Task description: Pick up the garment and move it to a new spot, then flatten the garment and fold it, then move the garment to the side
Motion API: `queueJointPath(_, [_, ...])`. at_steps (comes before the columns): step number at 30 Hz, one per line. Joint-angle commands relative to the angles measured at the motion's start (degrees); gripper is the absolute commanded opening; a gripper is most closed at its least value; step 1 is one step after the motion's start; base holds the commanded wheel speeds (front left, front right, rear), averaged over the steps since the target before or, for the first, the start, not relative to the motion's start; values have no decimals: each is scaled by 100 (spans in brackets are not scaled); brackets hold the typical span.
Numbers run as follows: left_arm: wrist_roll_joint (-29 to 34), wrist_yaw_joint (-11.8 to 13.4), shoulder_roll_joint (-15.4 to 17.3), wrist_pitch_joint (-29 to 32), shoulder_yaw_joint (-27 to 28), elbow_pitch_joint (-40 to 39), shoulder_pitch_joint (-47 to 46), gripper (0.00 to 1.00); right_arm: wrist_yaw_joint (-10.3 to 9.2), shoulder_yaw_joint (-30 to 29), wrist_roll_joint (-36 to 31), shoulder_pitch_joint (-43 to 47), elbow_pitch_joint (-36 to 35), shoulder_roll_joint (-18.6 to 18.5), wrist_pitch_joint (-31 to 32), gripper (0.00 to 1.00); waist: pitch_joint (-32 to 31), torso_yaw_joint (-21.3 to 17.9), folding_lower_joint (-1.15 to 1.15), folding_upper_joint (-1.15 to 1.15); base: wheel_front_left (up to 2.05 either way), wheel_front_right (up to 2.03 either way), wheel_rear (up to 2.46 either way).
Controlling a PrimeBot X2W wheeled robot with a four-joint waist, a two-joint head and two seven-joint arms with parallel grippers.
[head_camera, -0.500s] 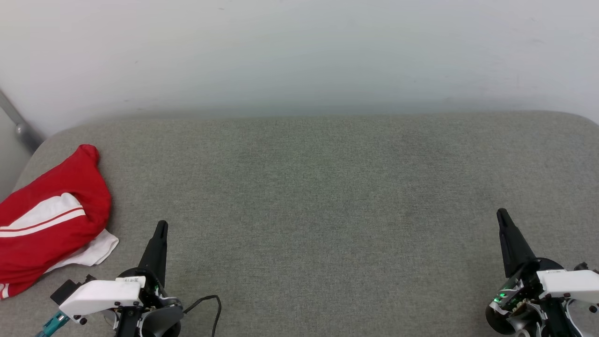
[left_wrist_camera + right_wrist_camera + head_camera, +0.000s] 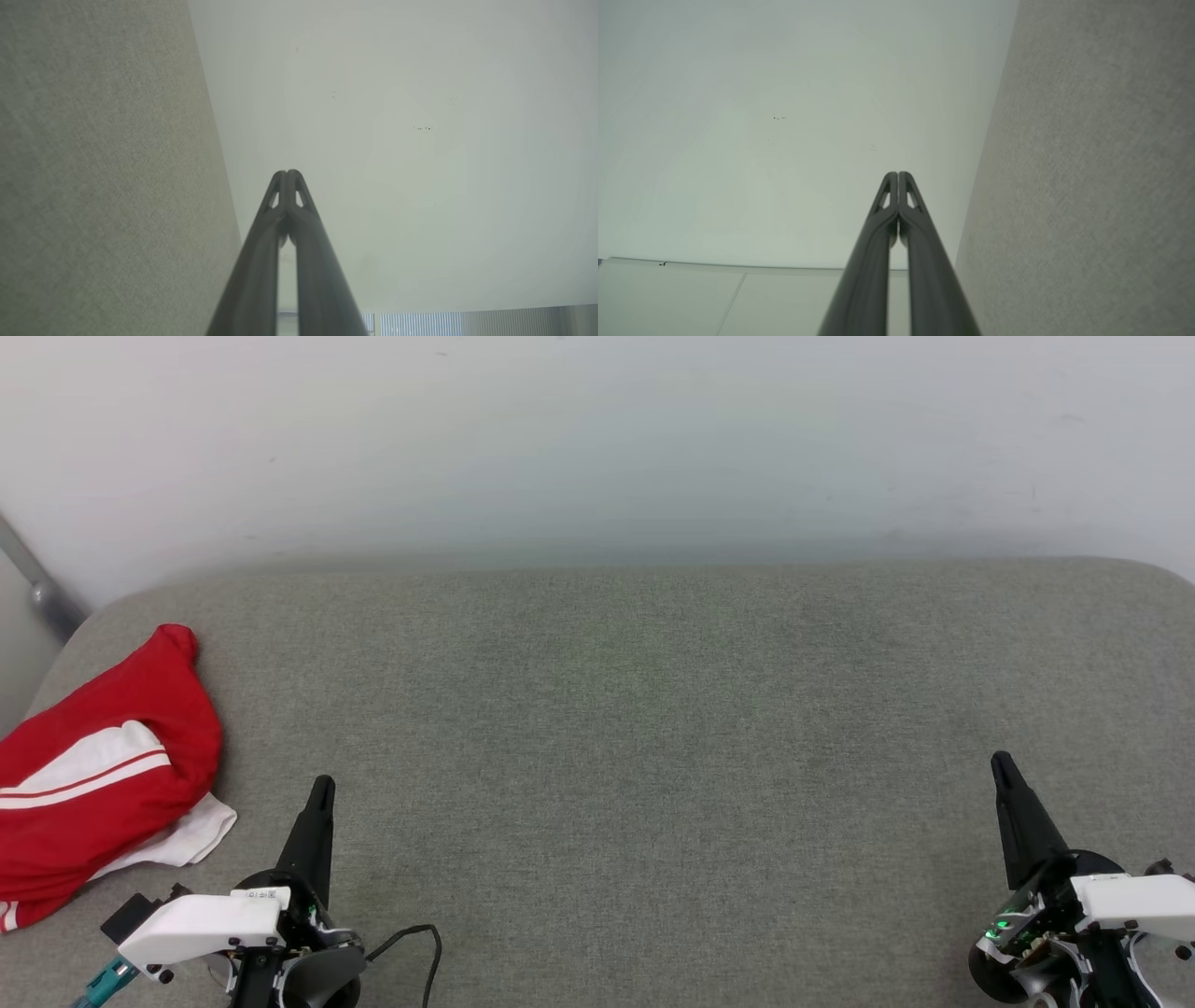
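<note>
**Both tools clenched and empty; garment bunched at your left**

Nearest you, the left tool (image 2: 320, 793) sits low over the desk (image 2: 653, 756), its two dark fingers pressed together and pointing away from you. A black cable (image 2: 411, 938) loops just beside its wrist. The right tool (image 2: 1002, 767) mirrors it on the far right side, equally clenched. In each wrist view the fingertips meet with nothing caught between them, so you are holding nothing. This looks like a rest pose: arms wide apart, leaving the middle of the grey fabric surface clear for work.

Just beyond and to the left of the left tool, not touching it, lies the garment (image 2: 121, 709). It is a crumpled red heap at the desk's left edge, running out of the head view. A white sleeve (image 2: 89, 765) with a red stripe shows on top, and more white cloth peeks out underneath. No lettering is visible, so you cannot tell which face is up.

The pickup has not yet begun. The left tool is the near one, and it must release its clench before reaching. The open centre is the likely new spot.

Farthest back, the pale wall (image 2: 597, 448) rises behind the desk, with a grey metal bar (image 2: 37, 583) at its left corner.
</note>
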Motion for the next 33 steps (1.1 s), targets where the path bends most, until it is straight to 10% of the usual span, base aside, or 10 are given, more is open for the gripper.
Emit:
queueJointPath(1, [7, -15, -14, 10, 11, -1, -38, 0, -2, 4, -25, -68, 6, 23, 0, 0, 0, 0, 0, 0, 0, 0, 0])
queueJointPath(18, [6, -15, -14, 10, 10, -2, -37, 0, -2, 5, -25, -68, 6, 23, 0, 0, 0, 0, 0, 0, 0, 0, 0])
queueJointPath(19, [0, 0, 0, 0, -1, 4, 0, 100, 0, 0, 0, 1, 4, 0, 0, 100, 0, 0, 0, 0, 0, 0, 0])
queueJointPath(33, [211, 3, 18, -357, -451, -148, 11, 100, -1, 185, -297, 109, -197, -70, -334, 100, 5, 4, 0, 0, 0, 0, 0])
